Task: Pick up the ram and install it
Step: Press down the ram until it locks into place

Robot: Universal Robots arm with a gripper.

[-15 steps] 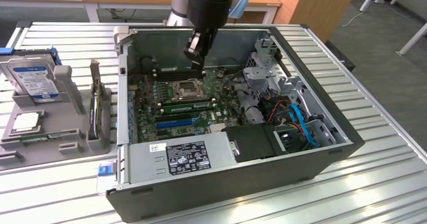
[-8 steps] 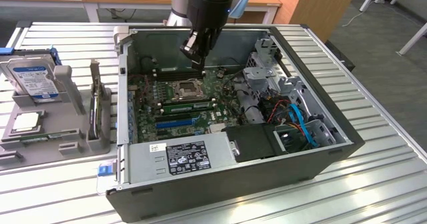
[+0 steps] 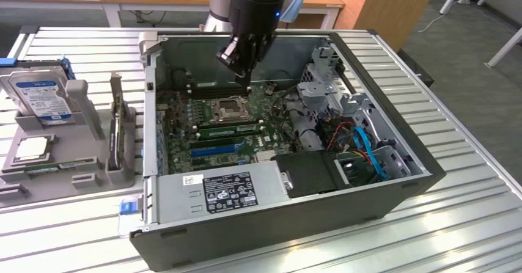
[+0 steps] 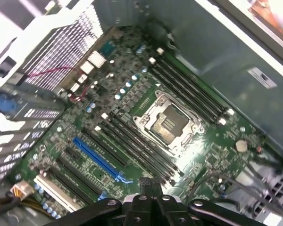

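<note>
In the exterior view, the black robot arm comes down from the top edge and hangs tilted over the open grey computer case [image 3: 392, 181], its black gripper [image 3: 236, 62] poised above the far part of the green motherboard [image 3: 220, 132], near the rear memory slots and just behind the square silver processor socket [image 3: 230, 109]. The claw is closed, and nothing can be made out between its fingers. To the exterior view's left of the case, on the slatted metal table [image 3: 456, 224], a grey parts holder [image 3: 82, 157] carries the silver hard drive with a blue-and-white label [image 3: 41, 99], a square silver processor chip [image 3: 33, 148], and the ram [image 3: 116, 111], a long narrow circuit-board stick standing on edge in its slot, well apart from the gripper. In the wrist view, the camera looks down into the case at the motherboard [image 4: 217, 155], with the processor socket [image 4: 170, 123] central and rows of black memory slots [image 4: 137, 146] on both sides; the gripper [image 4: 151, 188] shows at the frame's edge with its dark fingertips drawn close together, nothing visible between them.
</note>
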